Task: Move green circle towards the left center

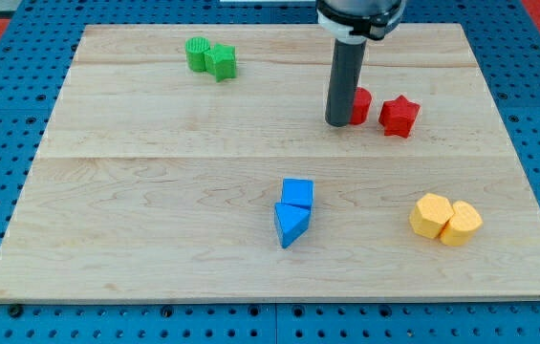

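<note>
— Where is the green circle (196, 53) right now?

— It sits near the view's top left of the wooden board (155, 191), close to the far edge. It is the ribbed round green block, and it is touching a second green block (221, 62), a more angular one whose exact shape I cannot make out, just on its right.

— And where are you relative to it?

— My tip (338, 122) rests on the board well apart from the circle, off to the view's right and a little lower. I carry no jaws at all, only a straight dark rod, so nothing is held. The green pair and my tip have bare wood between them.

— What is nearest your tip?

— A round red block (361, 104), partly hidden behind the rod. It lies just beside the tip on the view's right, and I cannot tell whether they touch. Further right stands a red star (399, 116), near that block but apart from it.

— Anything else on the board?

— Two blue blocks in the lower middle, a blue cube (298, 192) touching a blue triangle (291, 224) below it. At the lower right, two yellow blocks (445, 219) stand pressed together.
</note>
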